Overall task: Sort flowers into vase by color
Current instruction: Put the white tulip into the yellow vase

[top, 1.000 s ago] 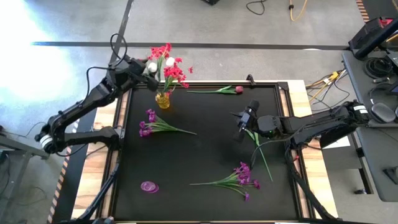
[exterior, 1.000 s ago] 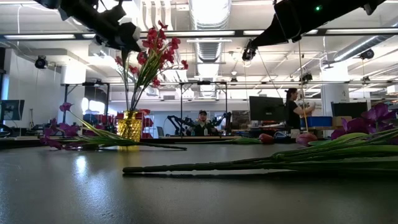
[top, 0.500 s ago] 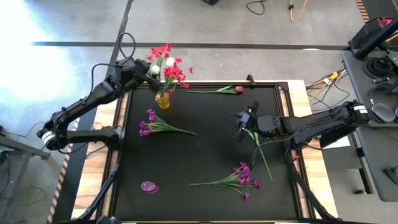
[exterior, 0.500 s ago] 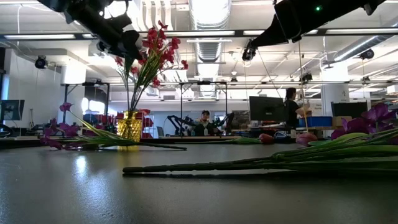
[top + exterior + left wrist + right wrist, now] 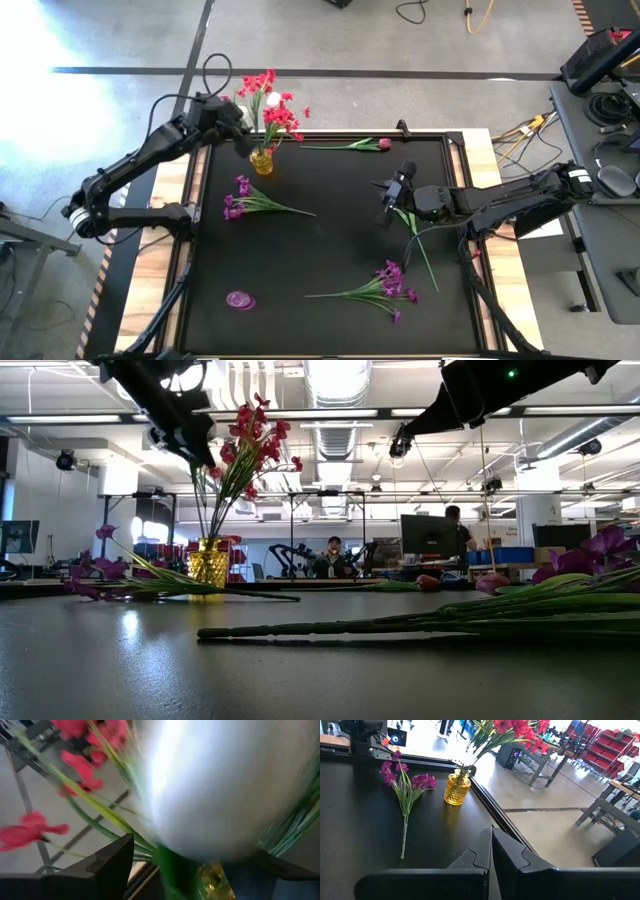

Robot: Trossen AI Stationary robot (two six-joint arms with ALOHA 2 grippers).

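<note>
At the table's far left corner, the left end effector hangs beside the blooms of the amber vase, which holds red flowers and the white bud; its fingers still hold another white flower, so that stem isn't delivered yet. Purple sprigs lie loose near the vase, another purple bunch toward the near right, unsorted. The right end effector, pressed together and empty, waits mid-table over a green stem.

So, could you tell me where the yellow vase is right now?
In the high view, the yellow vase stands at the mat's far left corner, holding red flowers, beside the left gripper.
</note>
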